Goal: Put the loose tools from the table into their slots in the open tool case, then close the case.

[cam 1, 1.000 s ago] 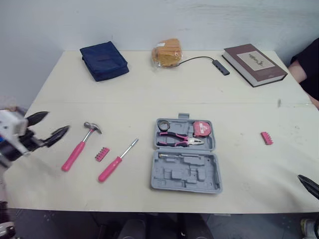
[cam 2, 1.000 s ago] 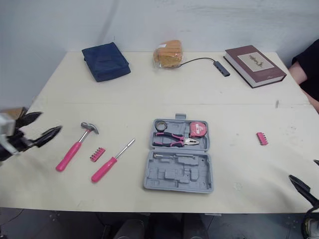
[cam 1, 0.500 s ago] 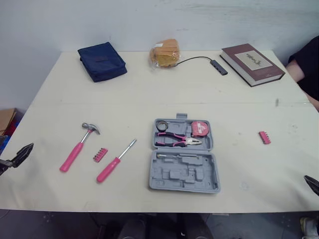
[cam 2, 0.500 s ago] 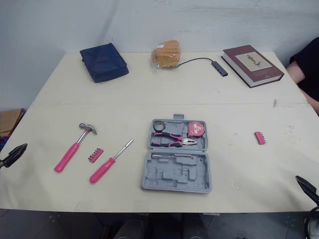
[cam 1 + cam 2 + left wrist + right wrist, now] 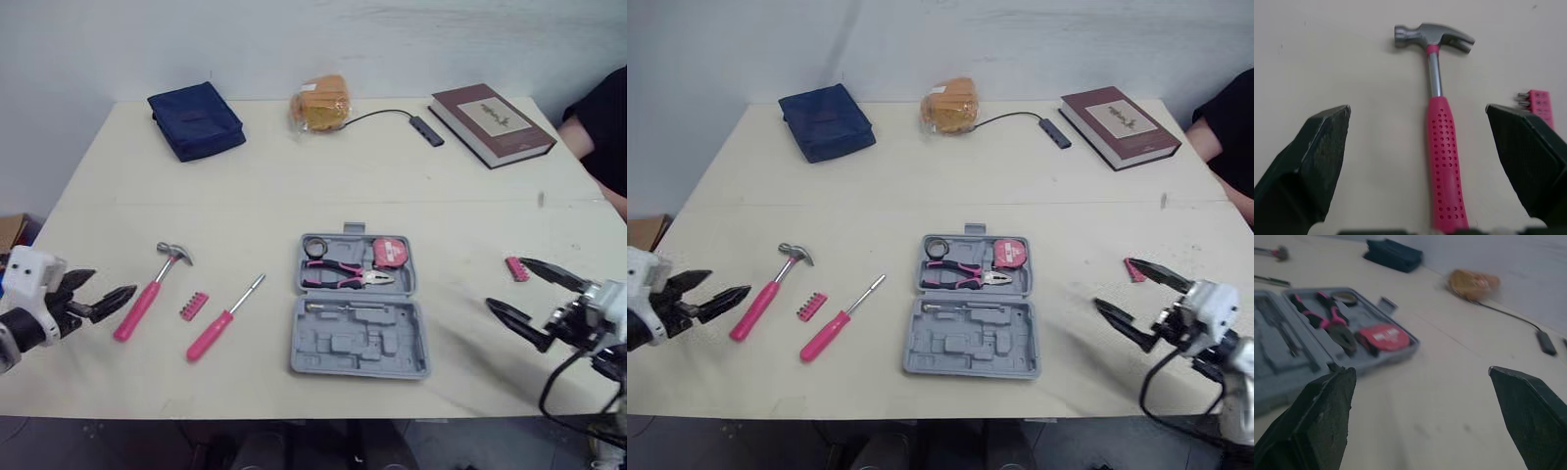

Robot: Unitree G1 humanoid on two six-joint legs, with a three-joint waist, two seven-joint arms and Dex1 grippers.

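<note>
– Both arms have swung in over the pale rectangular table (image 5: 294,186) since half a second ago, when they hung out at its 9 and 4 o'clock edges. What's the left one after?

– By its aim, the pink-handled steel claw hammer (image 5: 147,294), I'd judge. The left fingers (image 5: 1308,161) are spread wide, hold nothing, and hover low just off the handle's butt end.

– Where does everything lie?

– The open grey plastic tool case (image 5: 361,343) sits mid-table toward 6 o'clock. Its 12 o'clock half holds pink-gripped pliers (image 5: 348,277) and a pink round tape measure (image 5: 392,252). The moulded slots in its 6 o'clock half look mostly bare. The hammer lies well out at the case's 9 o'clock. The pink-handled screwdriver (image 5: 223,319) lies between the two, and a small pink ridged bit strip (image 5: 194,305) is just beside the hammer.

– And the right arm?

– It reaches in low from 4 o'clock. The right fingers (image 5: 1317,421) are spread and empty, near a second small pink bit strip (image 5: 515,268) at the case's 3 o'clock.

– How should the hammer grasp go?

– The wrist view shows the handle running straight away between the fingers, but nearer one of them. I'd centre first, move along toward the head for balance, then lower until both fingers flank the dotted grip and close squarely across it. Watch the neighbouring bit strip, since a wide finger could nudge it.
</note>
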